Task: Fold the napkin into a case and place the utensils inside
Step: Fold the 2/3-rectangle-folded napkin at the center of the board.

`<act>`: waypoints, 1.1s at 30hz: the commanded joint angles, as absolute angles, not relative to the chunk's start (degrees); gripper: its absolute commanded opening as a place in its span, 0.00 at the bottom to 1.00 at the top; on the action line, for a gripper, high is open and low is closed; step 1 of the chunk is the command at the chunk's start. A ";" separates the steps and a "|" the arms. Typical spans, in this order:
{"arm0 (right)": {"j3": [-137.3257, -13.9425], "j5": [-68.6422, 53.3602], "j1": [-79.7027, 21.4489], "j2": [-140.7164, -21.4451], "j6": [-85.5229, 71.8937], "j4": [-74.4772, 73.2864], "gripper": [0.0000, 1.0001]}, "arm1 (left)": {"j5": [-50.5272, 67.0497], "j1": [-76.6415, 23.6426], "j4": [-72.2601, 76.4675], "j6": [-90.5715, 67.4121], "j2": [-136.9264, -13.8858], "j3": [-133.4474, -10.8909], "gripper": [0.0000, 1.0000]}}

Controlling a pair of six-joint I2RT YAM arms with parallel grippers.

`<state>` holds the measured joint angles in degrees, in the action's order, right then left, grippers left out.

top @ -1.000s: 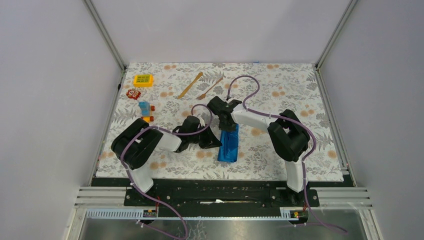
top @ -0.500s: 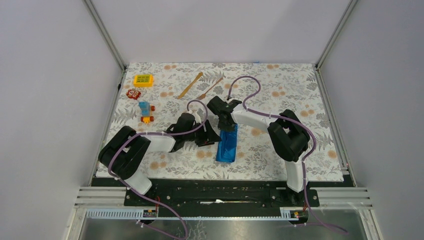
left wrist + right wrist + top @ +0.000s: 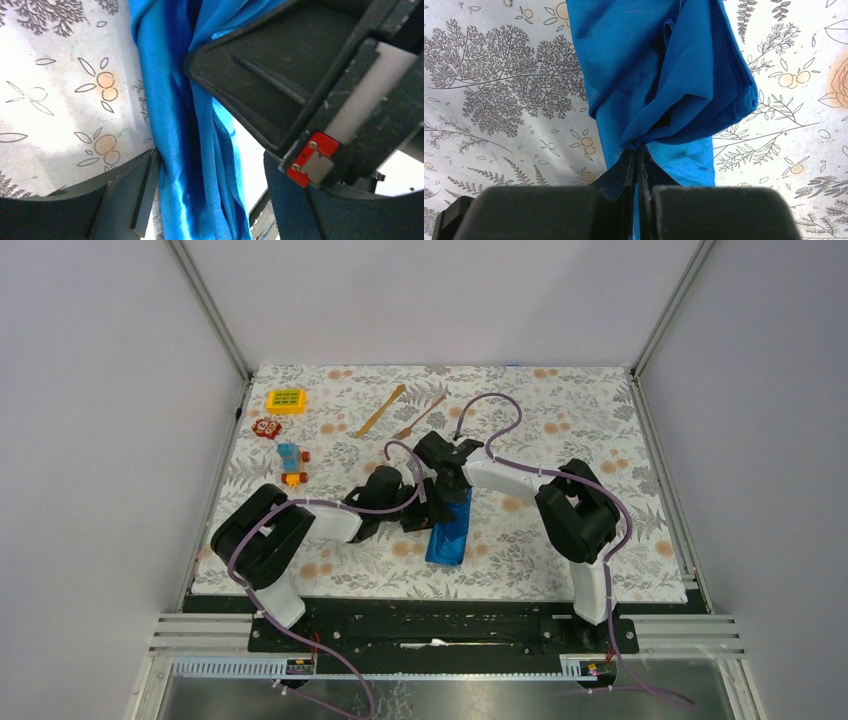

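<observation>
Since a second ago the left gripper [image 3: 422, 508] has let go: its jaws, then nearly closed, now stand wide, with the napkin [image 3: 448, 537] running between them unclamped, and the strip has slid slightly leftward. On the floral desk [image 3: 560, 430] the napkin lies near the middle as a long, rumpled, folded band. Its far end is pinched in the fully closed jaws of the right gripper [image 3: 638, 167], which hold up a fold. The case [image 3: 644, 60] therefore looks roughly formed but neither flat nor finished, and it holds nothing. The knife [image 3: 381, 410] and the fork [image 3: 420, 417] lie on the far desk, apart from the cloth, so loading them remains to be done.
</observation>
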<state>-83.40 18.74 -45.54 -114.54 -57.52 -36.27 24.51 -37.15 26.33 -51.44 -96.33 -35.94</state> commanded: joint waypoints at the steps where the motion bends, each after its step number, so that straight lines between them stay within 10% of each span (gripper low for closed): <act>1: -84.32 18.91 -46.26 -113.43 -59.32 -35.79 0.00 | 16.79 -37.72 16.84 -49.79 -99.66 -36.82 0.76; 6: -84.09 17.53 -46.16 -112.92 -58.34 -34.98 0.00 | 15.00 -37.78 15.89 -50.84 -99.95 -35.79 0.51; 12: -79.37 11.16 -44.27 -107.93 -48.55 -27.77 0.52 | 14.86 -37.78 16.37 -51.10 -99.65 -34.49 0.39; 18: -70.68 4.62 -41.81 -97.40 -39.30 -20.34 0.74 | 16.14 -37.85 17.05 -51.57 -99.65 -34.42 0.38; 33: -76.43 3.42 -33.86 -102.72 -35.31 -19.22 0.62 | 16.57 -38.67 16.64 -52.43 -99.13 -35.23 0.34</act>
<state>-73.06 2.92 -34.28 -101.14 -35.81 -20.27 18.65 -38.09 22.50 -53.56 -97.76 -36.27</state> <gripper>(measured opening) 0.633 0.341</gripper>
